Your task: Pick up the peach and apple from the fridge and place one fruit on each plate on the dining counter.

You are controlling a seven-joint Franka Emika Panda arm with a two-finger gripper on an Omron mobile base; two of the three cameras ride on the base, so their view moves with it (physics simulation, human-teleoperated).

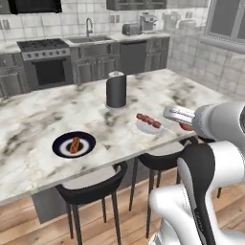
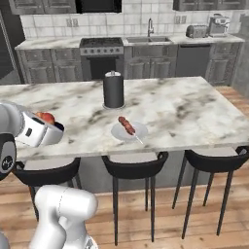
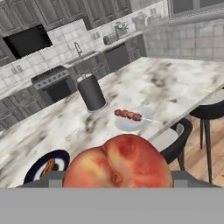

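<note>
The gripper is closed around the peach, holding it near the dining counter's front edge, above a stool, beside the white plate with a skewer.

Both base views look down across the dining counter from the same side; hand view sits close behind the peach

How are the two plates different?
The dark plate has a navy rim and a white ring around a dark centre; the white plate is pale all over. The dark plate holds a small sausage-like food; the white plate holds a skewer overhanging its rim. Both are round and sit on the counter.
</note>
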